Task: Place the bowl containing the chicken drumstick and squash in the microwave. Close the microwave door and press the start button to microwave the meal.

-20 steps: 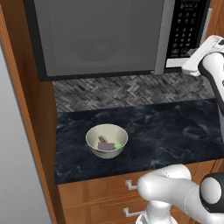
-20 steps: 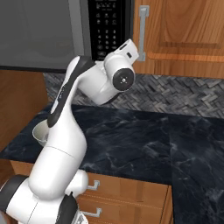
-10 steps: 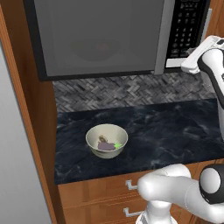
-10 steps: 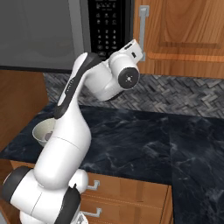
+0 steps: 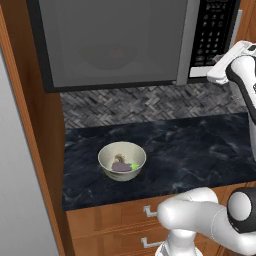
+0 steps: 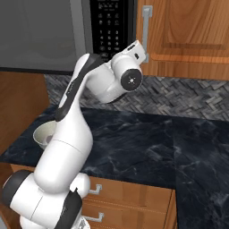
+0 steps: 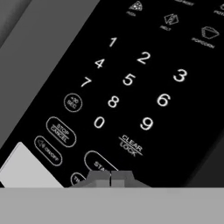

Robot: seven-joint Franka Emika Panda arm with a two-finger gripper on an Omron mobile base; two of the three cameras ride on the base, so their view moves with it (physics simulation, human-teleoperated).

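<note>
Bowl (image 5: 121, 160), cream, purple-green food, on dark counter (image 5: 200, 145) left | microwave door (image 5: 112, 42) closed, faint round shape behind the window | keypad panel (image 5: 215, 35) right of door | gripper (image 7: 110, 176) fingertips pressed together at the start button (image 7: 99, 164)

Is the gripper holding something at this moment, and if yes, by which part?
Nothing is held. The gripper has its fingertips together with nothing between them, right at the start button on the keypad panel of the microwave.
</note>
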